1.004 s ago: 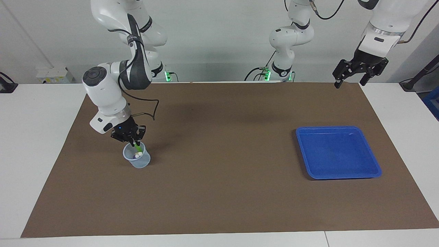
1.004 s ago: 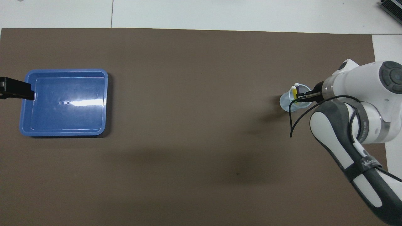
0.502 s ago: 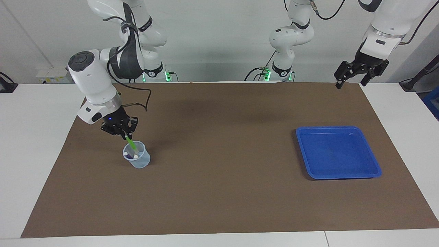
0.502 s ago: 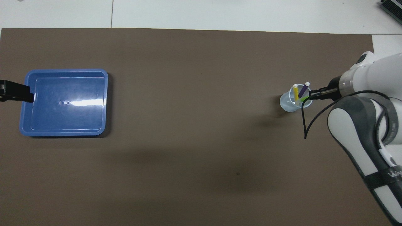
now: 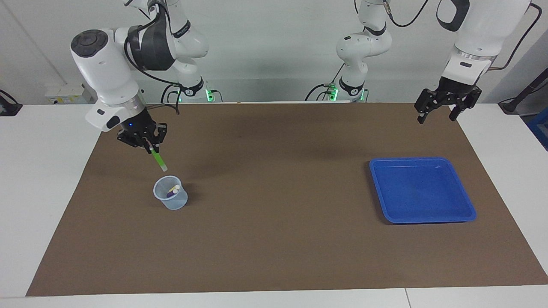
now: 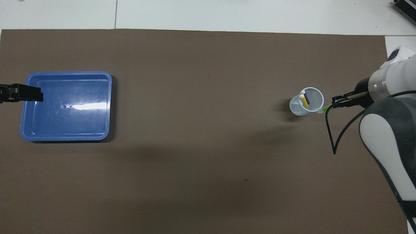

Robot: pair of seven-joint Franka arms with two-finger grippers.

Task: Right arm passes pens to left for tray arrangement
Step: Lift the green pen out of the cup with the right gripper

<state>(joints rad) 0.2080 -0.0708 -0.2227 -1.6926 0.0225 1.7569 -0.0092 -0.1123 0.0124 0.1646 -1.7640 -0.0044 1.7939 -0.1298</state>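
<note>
**Change since the previous second.** The green pen [image 5: 159, 160], then standing in the translucent cup [image 5: 170, 199] with the right hand [image 5: 147, 145] low over it, is now lifted fully clear – its lower, whitish end hangs above the cup's rim, touching nothing. The first extraction looks complete; the hand-over and the tray placement are not yet done.

**Right hand.** Clenched on the green pen's upper end and raised over the brown mat [image 5: 274, 222], just to the robots' side of the cup. The wrist points almost straight down, so the pen hangs nearly plumb. The arm is drawn up and back toward its own base.

**Left hand** [image 5: 441, 112]. Released, fingers spread, holding nothing. It has dropped slightly and hangs over the blue tray's outer edge, at the left arm's end of the counter [image 5: 43, 171] – waiting, well apart from the pen.

**Remaining pens.** The yellow pen [image 6: 305, 101] and purple pen [image 6: 305, 98] lean together inside the cup, whitish ends up.

**Blue tray** [image 5: 469, 209]. Rests on the mat toward the left arm's end, with no pens in it, well apart from the cup.

**Judgement.** Next the pen likely has to travel toward the middle of the mat for the left hand to take it; the upright grip near one end leaves most of the length free for that.
</note>
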